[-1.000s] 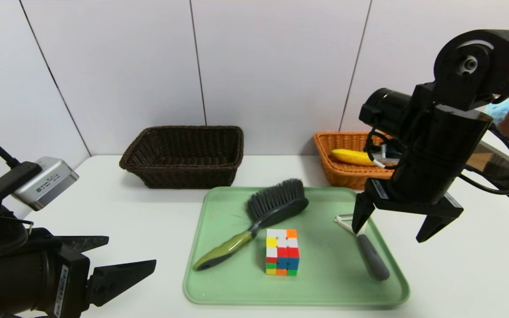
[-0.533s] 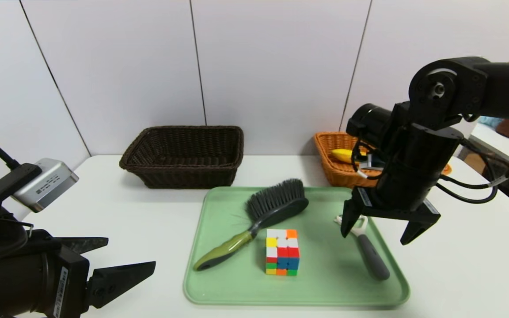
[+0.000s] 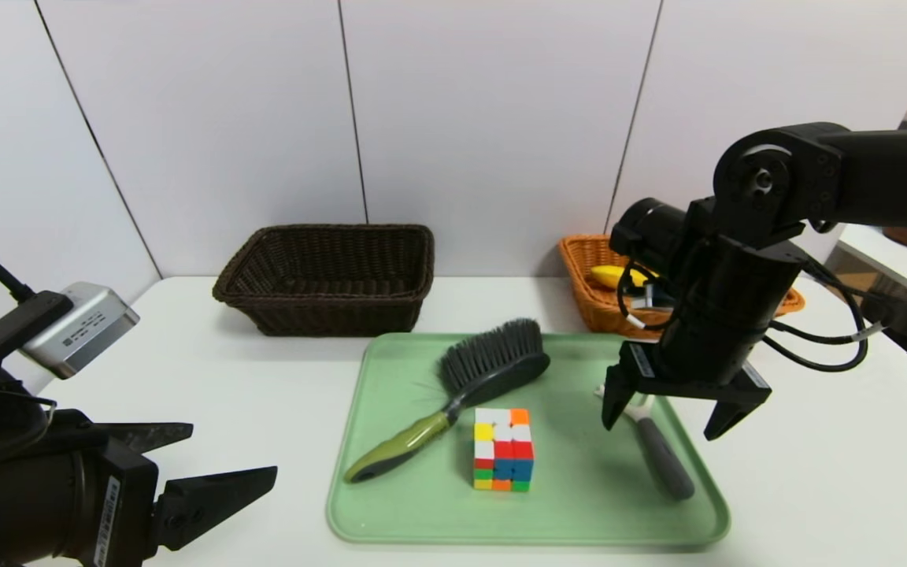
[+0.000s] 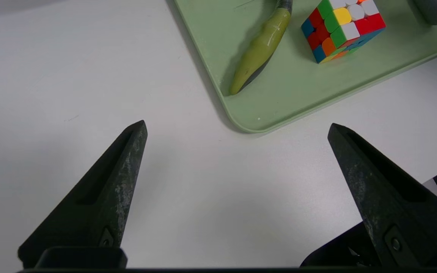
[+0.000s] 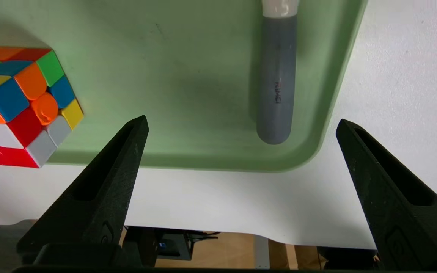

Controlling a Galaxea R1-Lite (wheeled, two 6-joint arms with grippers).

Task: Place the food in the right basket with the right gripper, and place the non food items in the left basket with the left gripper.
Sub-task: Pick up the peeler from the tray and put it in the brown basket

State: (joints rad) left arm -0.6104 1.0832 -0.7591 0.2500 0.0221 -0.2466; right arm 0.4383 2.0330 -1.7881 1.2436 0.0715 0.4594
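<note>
White table (image 3: 264, 378) — peeler (image 3: 662, 457) lies beneath the spread right end effector (image 3: 668, 416).

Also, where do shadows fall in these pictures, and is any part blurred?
Head view: soft shadow on the tray under the right gripper, beside the peeler. Left wrist view: the brush handle casts a dark shadow; the left gripper looks sharp. Right wrist view: faint shadow beside the cube; nothing blurred.
</note>
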